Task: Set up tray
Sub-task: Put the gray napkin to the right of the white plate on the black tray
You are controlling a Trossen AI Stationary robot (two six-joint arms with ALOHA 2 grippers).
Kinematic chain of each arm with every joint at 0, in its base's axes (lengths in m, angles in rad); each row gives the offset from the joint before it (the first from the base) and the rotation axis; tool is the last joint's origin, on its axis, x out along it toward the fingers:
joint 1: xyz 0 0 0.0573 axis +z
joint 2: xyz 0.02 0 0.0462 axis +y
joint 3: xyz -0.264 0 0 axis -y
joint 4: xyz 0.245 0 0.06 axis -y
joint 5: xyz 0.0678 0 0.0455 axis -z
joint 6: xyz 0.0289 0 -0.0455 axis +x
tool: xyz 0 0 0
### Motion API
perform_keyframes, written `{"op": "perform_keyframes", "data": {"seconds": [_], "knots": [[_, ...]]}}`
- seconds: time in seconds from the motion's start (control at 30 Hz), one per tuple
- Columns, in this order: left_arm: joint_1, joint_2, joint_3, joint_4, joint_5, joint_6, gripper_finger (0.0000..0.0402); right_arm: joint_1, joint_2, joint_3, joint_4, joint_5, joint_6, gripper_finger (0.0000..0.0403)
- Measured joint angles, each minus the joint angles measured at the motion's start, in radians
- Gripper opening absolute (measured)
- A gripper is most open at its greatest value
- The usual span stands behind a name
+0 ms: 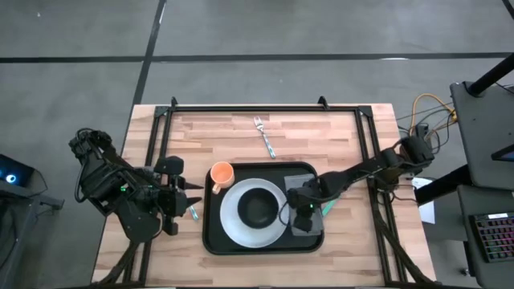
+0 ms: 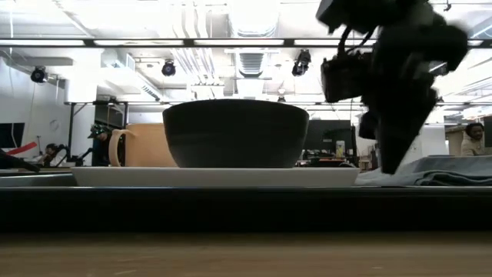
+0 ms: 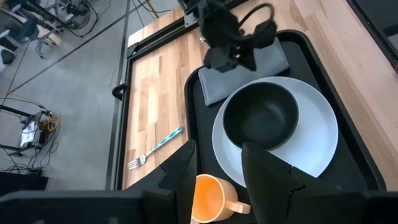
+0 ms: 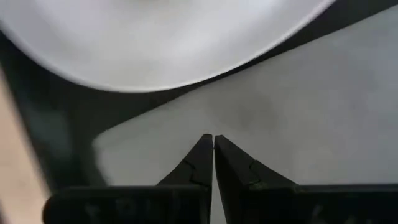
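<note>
Jaws pinched fully closed on the right gripper point(image 4: 213, 142), tips down over the grey napkin point(image 1: 307, 210) at the right end of the tray point(image 1: 210, 241), holding nothing. That tray sits at lower centre of the high view on the table point(image 1: 321, 128), carrying a white plate point(image 1: 230, 221), black bowl point(image 1: 259, 205) and orange mug point(image 1: 221, 174). Left gripper point(image 1: 191, 200) waits just left of the tray, jaws part open and empty. One fork point(image 1: 264, 136) lies above the tray.

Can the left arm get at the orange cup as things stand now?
Probably yes. The left gripper sits just outside the tray, and the orange cup stands in the near corner with nothing between them.
</note>
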Motion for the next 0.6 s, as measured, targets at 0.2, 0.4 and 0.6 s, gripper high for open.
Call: {"op": "perform_keyframes", "data": {"seconds": [0.2, 0.4, 0.6], "knots": [[0.0, 0.0, 0.0, 0.0, 0.0, 0.0, 0.011, 0.078, 0.001, 0.012, 0.013, -0.037, 0.074, 0.0008], [0.0, 0.0, 0.0, 0.0, 0.0, 0.0, 0.011, 0.112, 0.001, 0.009, 0.047, 0.001, 0.117, 0.0009], [0.0, 0.0, 0.0, 0.0, 0.0, 0.0, 0.011, 0.11, 0.001, 0.006, 0.074, 0.022, 0.121, 0.0008]]}}
